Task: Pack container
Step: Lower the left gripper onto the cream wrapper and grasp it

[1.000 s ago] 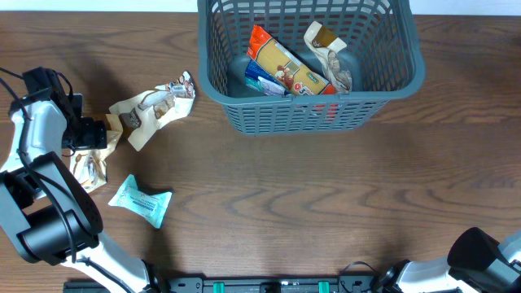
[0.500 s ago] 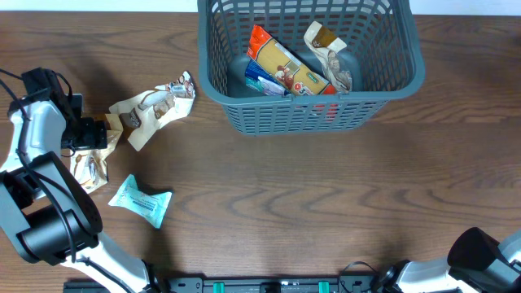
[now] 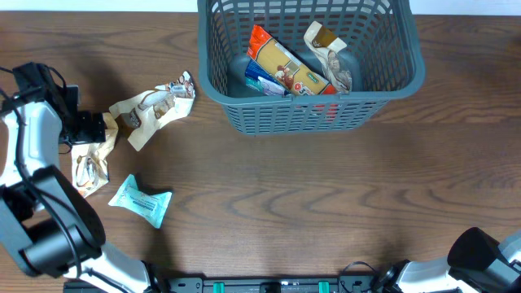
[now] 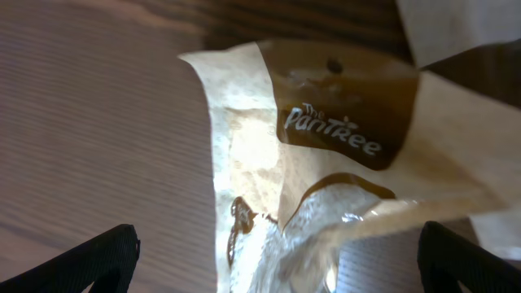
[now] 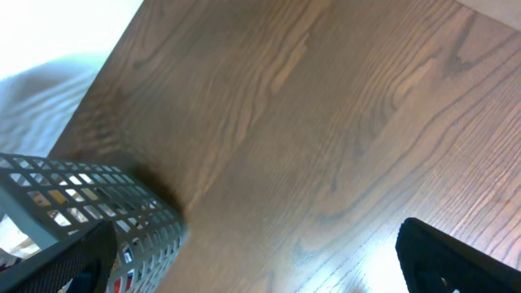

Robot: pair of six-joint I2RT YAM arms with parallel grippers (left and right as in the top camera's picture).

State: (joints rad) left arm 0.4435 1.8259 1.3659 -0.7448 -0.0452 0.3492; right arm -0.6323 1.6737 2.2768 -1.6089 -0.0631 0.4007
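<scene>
The container [image 3: 309, 98], a dark grey-teal slotted basket, stands at the back centre. It holds an orange and yellow packet [image 3: 285, 67] and a beige and brown packet [image 3: 327, 50]. My left gripper [image 3: 104, 130] is at the far left, low over the table. It is open, its jaws either side of a beige "PanTree" packet [image 4: 326, 155] and not closed on it. The left fingers [image 4: 102, 260] stand wide apart. My right gripper [image 5: 269, 268] is open with nothing in it over bare wood, with a corner of the container [image 5: 89, 203] at its left.
A crumpled beige packet [image 3: 155, 106] lies left of the basket. A smaller beige one [image 3: 88, 171] and a teal packet [image 3: 140, 200] lie nearer the front left. The right arm's base [image 3: 488, 256] sits at the front right corner.
My left arm has shifted slightly left and back, uncovering more of the small beige packet. Both grippers have stayed open.
</scene>
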